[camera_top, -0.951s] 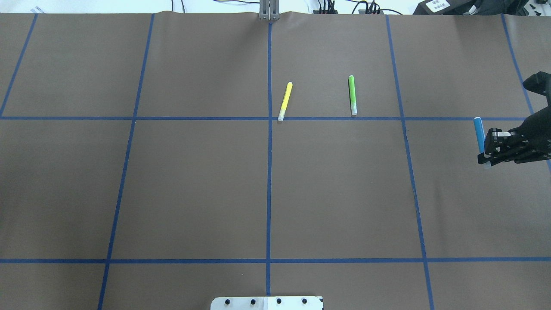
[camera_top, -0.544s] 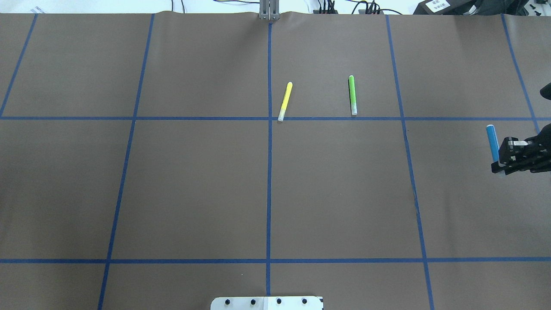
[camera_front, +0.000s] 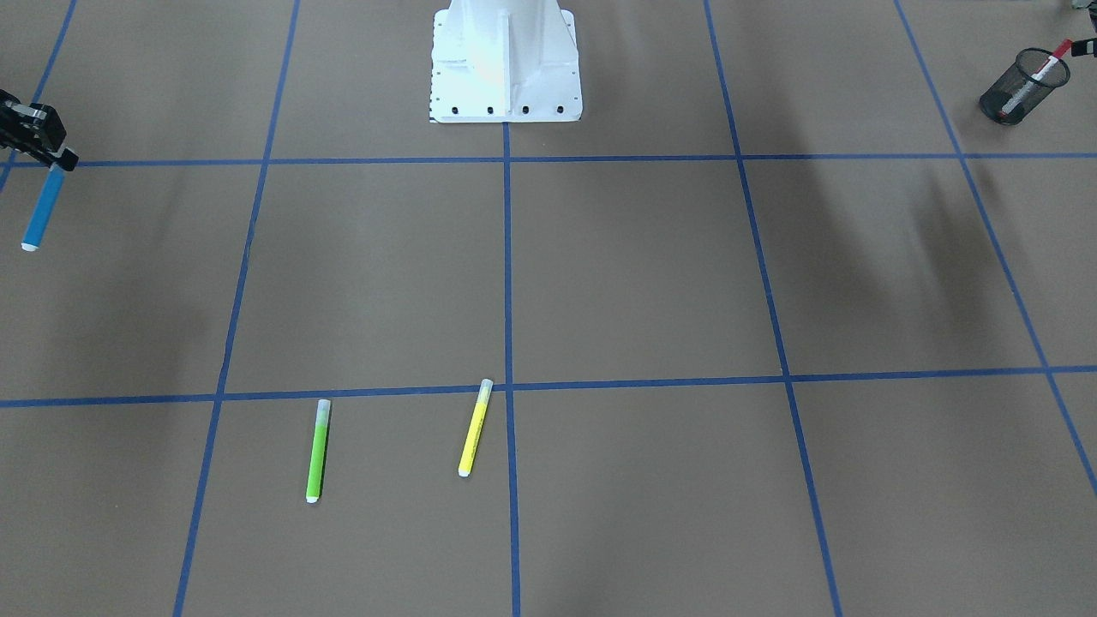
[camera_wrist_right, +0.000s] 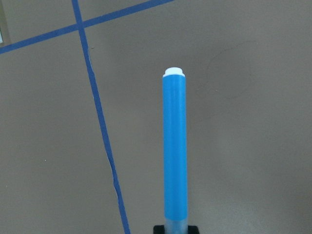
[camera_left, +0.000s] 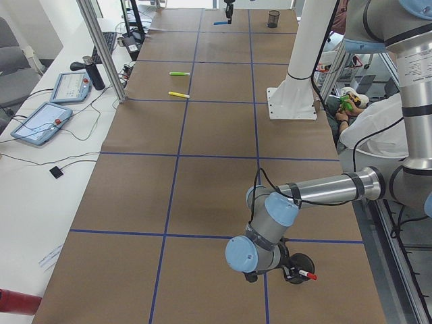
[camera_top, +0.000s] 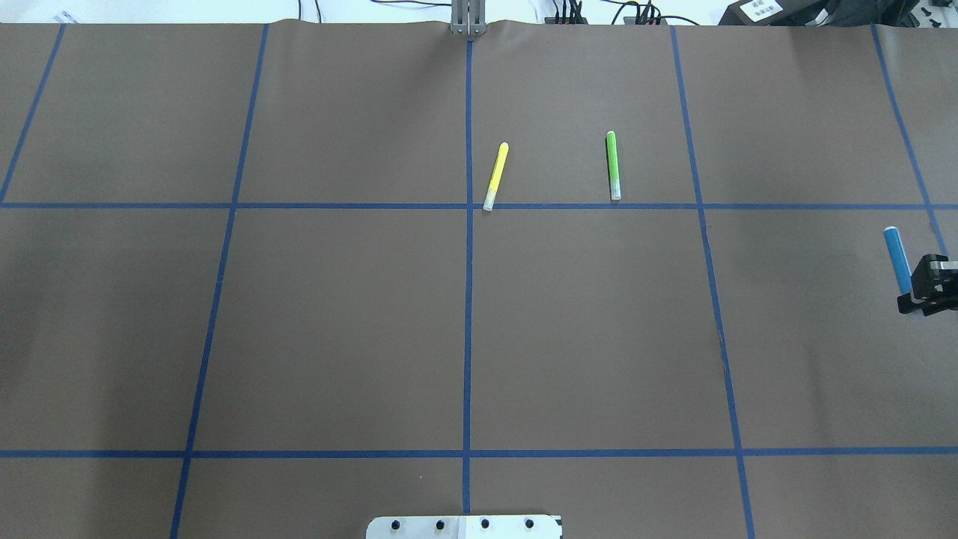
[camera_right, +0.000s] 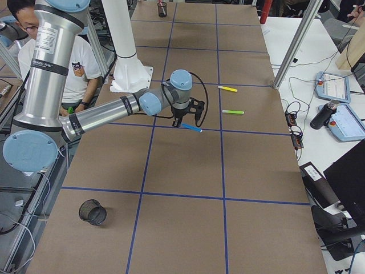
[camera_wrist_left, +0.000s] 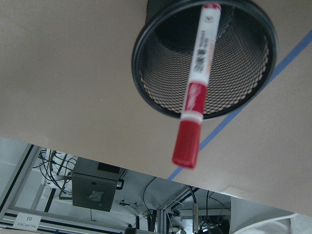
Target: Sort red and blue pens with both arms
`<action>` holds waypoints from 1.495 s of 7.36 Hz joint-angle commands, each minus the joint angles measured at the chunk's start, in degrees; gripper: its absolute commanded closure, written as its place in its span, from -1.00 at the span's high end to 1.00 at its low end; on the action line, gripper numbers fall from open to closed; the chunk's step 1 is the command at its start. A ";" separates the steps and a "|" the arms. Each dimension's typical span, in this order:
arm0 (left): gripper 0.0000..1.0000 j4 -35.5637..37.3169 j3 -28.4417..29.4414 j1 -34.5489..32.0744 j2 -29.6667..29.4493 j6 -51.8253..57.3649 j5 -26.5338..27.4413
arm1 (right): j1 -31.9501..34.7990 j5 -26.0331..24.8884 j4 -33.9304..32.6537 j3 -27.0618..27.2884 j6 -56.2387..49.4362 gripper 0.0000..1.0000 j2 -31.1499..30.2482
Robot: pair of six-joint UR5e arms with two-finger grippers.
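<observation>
The blue pen (camera_top: 897,258) hangs above the table at the overhead view's right edge, with my right gripper (camera_top: 919,296) shut on its capped end. The front-facing view shows the same blue pen (camera_front: 41,210) at far left, below the right gripper (camera_front: 43,150). In the right wrist view the blue pen (camera_wrist_right: 174,146) points up the picture. The red pen (camera_wrist_left: 197,83) leans in a black mesh cup (camera_wrist_left: 146,78), red cap sticking out. My left arm (camera_left: 277,219) bends low over that cup (camera_left: 297,260). Its gripper is open.
A yellow marker (camera_top: 496,176) and a lime-green marker (camera_top: 612,165) lie near the table's middle. The white pedestal (camera_front: 506,60) stands at the robot's side. A second, empty mesh cup (camera_right: 92,212) stands near the table's right end. A person (camera_right: 80,63) sits beside the table.
My right gripper has carried the blue pen further right and a little nearer the robot, almost out of the overhead view. The yellow and green markers have not moved.
</observation>
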 commanded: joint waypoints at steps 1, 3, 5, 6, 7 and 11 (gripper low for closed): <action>1.00 -1.97 0.16 0.08 -5.96 -3.68 -0.12 | 6.80 -1.56 -5.51 -0.90 -14.70 -1.00 -2.41; 1.00 -1.98 0.25 0.43 -11.06 -5.00 -1.97 | 15.95 -5.42 -16.24 -4.31 -33.25 -1.00 -1.53; 1.00 -3.55 0.16 2.26 -16.24 -8.76 -3.28 | 22.54 -6.40 -20.04 -9.58 -44.69 -1.00 -1.71; 1.00 -6.70 0.16 4.19 -18.27 -13.23 -3.46 | 25.27 -7.80 -24.59 -10.65 -51.10 -1.00 -1.62; 1.00 -8.29 0.16 5.43 -19.68 -16.23 -6.34 | 28.52 -8.77 -30.12 -10.31 -56.48 -1.00 -1.71; 1.00 -19.08 -1.07 9.13 -21.45 -17.22 -11.63 | 32.42 -16.32 -48.24 -11.80 -76.17 -1.00 -2.84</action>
